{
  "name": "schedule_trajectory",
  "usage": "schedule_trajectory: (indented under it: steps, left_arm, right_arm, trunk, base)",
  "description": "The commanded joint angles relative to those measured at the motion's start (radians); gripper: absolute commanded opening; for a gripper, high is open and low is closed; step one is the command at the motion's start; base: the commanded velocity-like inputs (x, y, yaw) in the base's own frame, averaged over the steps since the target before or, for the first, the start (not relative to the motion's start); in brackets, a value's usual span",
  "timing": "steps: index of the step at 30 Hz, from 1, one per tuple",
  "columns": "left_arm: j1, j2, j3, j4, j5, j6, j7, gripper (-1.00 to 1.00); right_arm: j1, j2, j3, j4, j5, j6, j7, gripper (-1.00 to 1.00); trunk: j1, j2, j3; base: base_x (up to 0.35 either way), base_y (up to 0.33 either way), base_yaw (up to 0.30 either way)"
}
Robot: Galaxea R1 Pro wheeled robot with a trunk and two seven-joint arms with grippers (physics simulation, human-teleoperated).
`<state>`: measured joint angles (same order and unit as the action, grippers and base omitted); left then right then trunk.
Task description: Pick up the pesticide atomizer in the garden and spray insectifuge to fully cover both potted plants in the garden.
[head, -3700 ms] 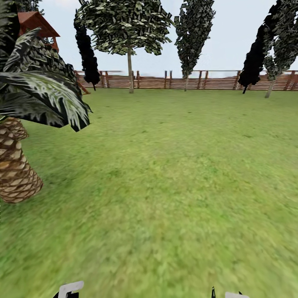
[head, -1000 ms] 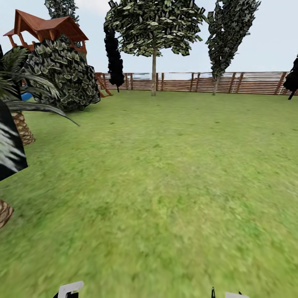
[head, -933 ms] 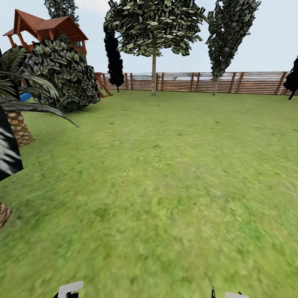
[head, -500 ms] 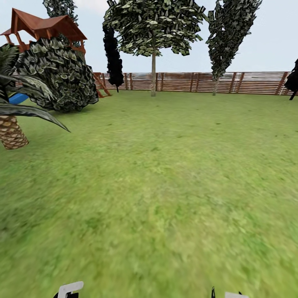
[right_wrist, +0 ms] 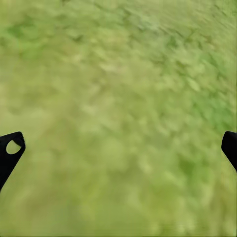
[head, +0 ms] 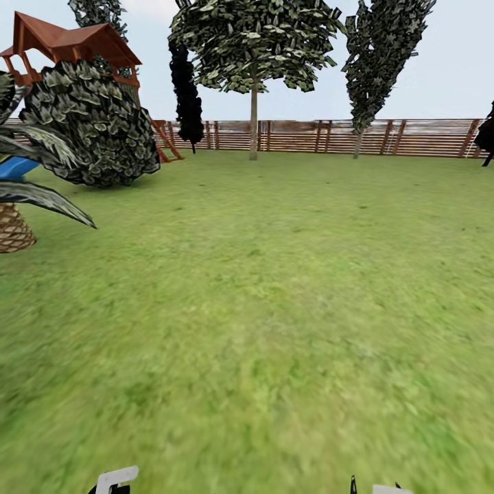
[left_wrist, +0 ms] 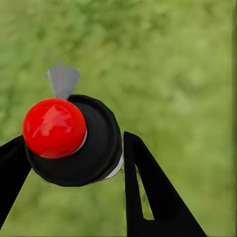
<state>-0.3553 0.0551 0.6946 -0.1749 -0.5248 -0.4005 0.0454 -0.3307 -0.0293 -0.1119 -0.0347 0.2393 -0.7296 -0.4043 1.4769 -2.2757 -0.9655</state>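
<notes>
A green lawn (head: 274, 309) filled most of the frame. A brown slatted fence (head: 329, 136) ran across the upper part under a pale sky. At upper left stood a round dark bush (head: 92, 127), a red-roofed wooden playhouse (head: 65, 41) and a palm trunk (head: 12, 230).

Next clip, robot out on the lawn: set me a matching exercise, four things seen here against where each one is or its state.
Things:
1. pesticide atomizer
2. right gripper
3. round dark bush
4. wooden fence

Place or state:
A. along the lawn's far edge
B. open, over grass
C. between the left gripper's fingers
D. left, below the red-roofed structure

Pairs: 1-C, 2-B, 3-D, 4-A
</notes>
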Motion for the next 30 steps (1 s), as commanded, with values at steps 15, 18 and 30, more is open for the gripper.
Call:
schedule_trajectory:
  steps: [15,18,30]
  left_arm:
    - [-0.001,0.0,0.005,0.002,-0.011,-0.004,0.005,-1.0]
    - [-0.001,0.0,0.005,0.002,-0.011,-0.004,0.005,-1.0]
    - [-0.001,0.0,0.005,0.002,-0.011,-0.004,0.005,-1.0]
  right_arm:
    - [-0.001,0.001,-0.008,0.001,0.011,-0.002,-0.004,1.0]
    - [-0.001,0.001,-0.008,0.001,0.011,-0.002,-0.004,1.0]
    - [-0.001,0.0,-0.008,0.001,0.011,-0.002,-0.003,1.0]
  trunk:
    - [0.0,0.0,-0.001]
    - [0.0,0.0,-0.001]
    - [0.0,0.0,-0.001]
  base:
    - [0.326,-0.087,0.192]
    - [0.328,-0.068,0.277]
    - [0.334,-0.006,0.062]
